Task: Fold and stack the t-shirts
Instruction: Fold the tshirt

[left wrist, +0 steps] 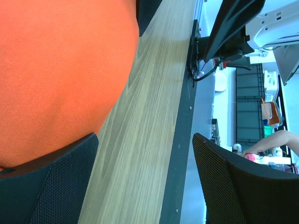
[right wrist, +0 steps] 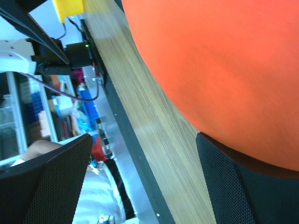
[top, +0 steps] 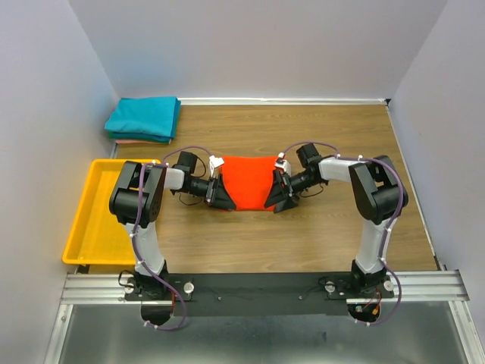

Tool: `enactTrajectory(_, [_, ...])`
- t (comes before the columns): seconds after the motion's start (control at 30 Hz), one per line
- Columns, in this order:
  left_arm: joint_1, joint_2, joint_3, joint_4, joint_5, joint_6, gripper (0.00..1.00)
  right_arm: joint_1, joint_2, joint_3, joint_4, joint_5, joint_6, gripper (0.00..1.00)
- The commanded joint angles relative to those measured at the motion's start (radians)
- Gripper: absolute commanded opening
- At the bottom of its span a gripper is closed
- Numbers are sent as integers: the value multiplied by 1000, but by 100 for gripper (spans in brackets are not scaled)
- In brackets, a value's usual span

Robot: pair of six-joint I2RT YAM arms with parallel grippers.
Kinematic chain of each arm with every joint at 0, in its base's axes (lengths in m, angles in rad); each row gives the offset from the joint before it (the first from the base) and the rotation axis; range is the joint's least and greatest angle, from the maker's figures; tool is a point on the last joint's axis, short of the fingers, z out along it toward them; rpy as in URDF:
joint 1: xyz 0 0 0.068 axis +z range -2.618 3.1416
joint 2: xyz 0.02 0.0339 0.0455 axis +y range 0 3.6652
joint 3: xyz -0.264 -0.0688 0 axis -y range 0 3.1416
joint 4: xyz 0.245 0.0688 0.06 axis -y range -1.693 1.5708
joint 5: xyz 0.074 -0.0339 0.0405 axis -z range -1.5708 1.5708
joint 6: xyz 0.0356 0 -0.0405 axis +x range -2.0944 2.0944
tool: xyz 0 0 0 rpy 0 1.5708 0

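The bright orange-red t-shirt (top: 248, 182) lies folded in the middle of the table. It fills an upper corner of the left wrist view (left wrist: 60, 70) and of the right wrist view (right wrist: 224, 60). My left gripper (top: 220, 195) is at its left edge and my right gripper (top: 278, 196) at its right edge. Both are open, in the left wrist view (left wrist: 145, 182) and the right wrist view (right wrist: 145, 182). Bare wood and the table's edge show between the jaws. One finger (left wrist: 46, 186) of the left and one finger (right wrist: 247, 186) of the right lies at the cloth's edge. The teal t-shirt (top: 144, 116) lies folded on the pale pink one (top: 136, 139) at the back left.
A yellow plastic tray (top: 95, 220) stands at the left edge of the table. Grey walls close in the back and both sides. The metal rail (top: 265, 287) with the arm bases runs along the near edge.
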Motion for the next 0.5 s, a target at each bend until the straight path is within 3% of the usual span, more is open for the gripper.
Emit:
enactTrajectory(0.0, [27, 31, -27, -24, -235, 85, 92, -46, 46, -45, -56, 97, -72, 100])
enactTrajectory(0.23, [19, -174, 100, -161, -191, 194, 92, -47, -139, 131, -182, -45, -60, 100])
enactTrajectory(0.3, [11, -197, 140, -159, -191, 174, 92, -47, -146, 193, -180, -36, -52, 100])
enactTrajectory(0.47, [-45, -181, 200, 0, -185, -34, 92, -47, -37, 309, -169, 8, -58, 100])
